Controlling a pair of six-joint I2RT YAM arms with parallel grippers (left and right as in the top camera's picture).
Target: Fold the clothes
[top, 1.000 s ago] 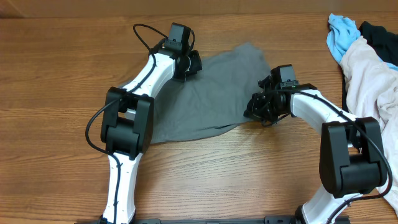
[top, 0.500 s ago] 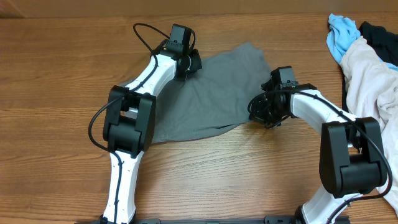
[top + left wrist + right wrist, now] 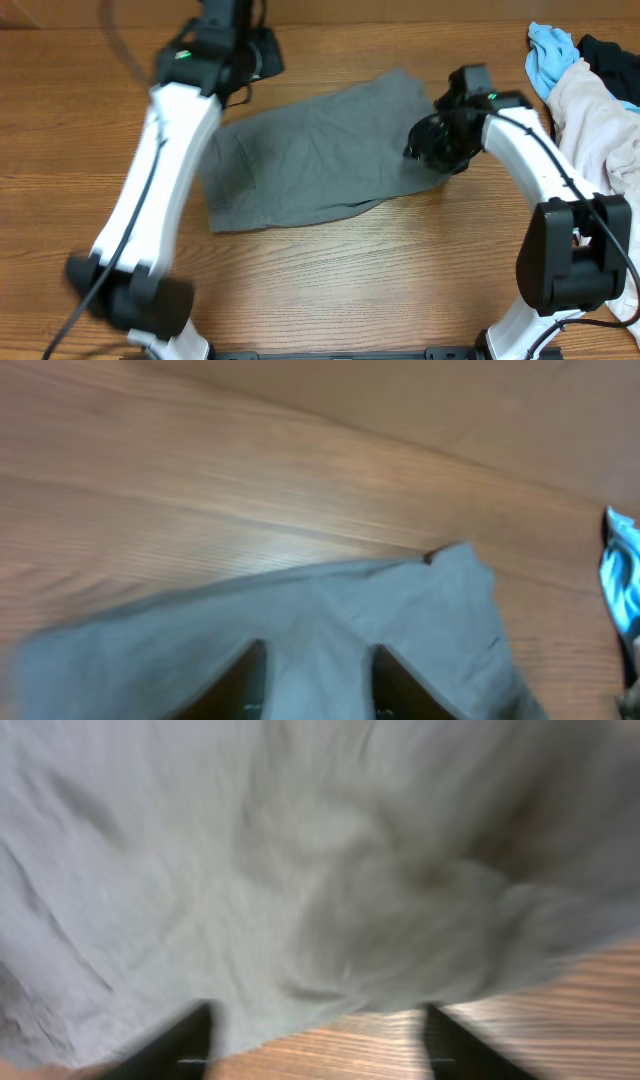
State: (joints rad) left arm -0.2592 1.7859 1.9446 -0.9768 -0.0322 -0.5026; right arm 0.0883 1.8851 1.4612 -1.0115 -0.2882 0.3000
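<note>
Medium-gray cotton shorts [image 3: 310,160] lie spread flat near the middle of the brown wood-grain table [image 3: 380,290]. Their long side runs left to right, and the far right corner tips toward the table's back edge. Light creases cross the fabric; the lower right hem is a little rumpled. Left side: the white-and-black left arm [image 3: 160,180], blurred overhead, reaches from the near edge toward the back. The left gripper [image 3: 262,52] hangs over bare wood just behind the shorts' back-left edge. In the left wrist view its jaws stand moderately apart with nothing between them, gray cloth showing through the gap. Centre-right: the right arm [image 3: 530,160] bends in from the right. The right gripper [image 3: 428,145] is over the shorts' right end, near the rumpled hem. In the right wrist view its jaws are spread wide and hold nothing, with wrinkled gray fabric beneath and a strip of wood at the near edge; contact with the cloth cannot be told through the blur. Far right: a small light-blue cloth [image 3: 548,55] lies at the back corner, touching a whitish-pink garment [image 3: 600,125] heaped along the edge. A dark cloth [image 3: 612,50] peeks out behind, well apart from the shorts.
</note>
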